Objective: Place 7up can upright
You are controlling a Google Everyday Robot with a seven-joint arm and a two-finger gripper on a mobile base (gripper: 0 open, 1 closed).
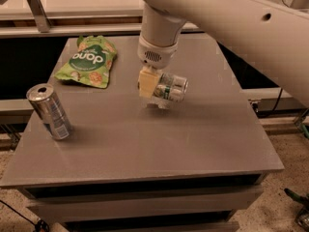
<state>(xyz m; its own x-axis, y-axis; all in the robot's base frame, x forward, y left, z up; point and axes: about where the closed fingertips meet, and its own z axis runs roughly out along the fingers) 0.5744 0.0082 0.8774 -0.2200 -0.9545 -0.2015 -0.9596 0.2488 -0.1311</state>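
Observation:
The 7up can (173, 87), short and silver with green markings, lies on its side near the middle of the grey table (193, 139). Its top faces right. My gripper (157, 89) comes down from above and is shut on the can's left part. One cream finger (146, 84) shows on the near left side; the other is hidden behind the can. The can seems held slightly above the tabletop, with a shadow under it.
A taller slim silver can (49, 111) stands on the table's left side. A green snack bag (88, 61) lies at the back left. A lower shelf edge runs behind the table. My white arm (231, 28) crosses the upper right.

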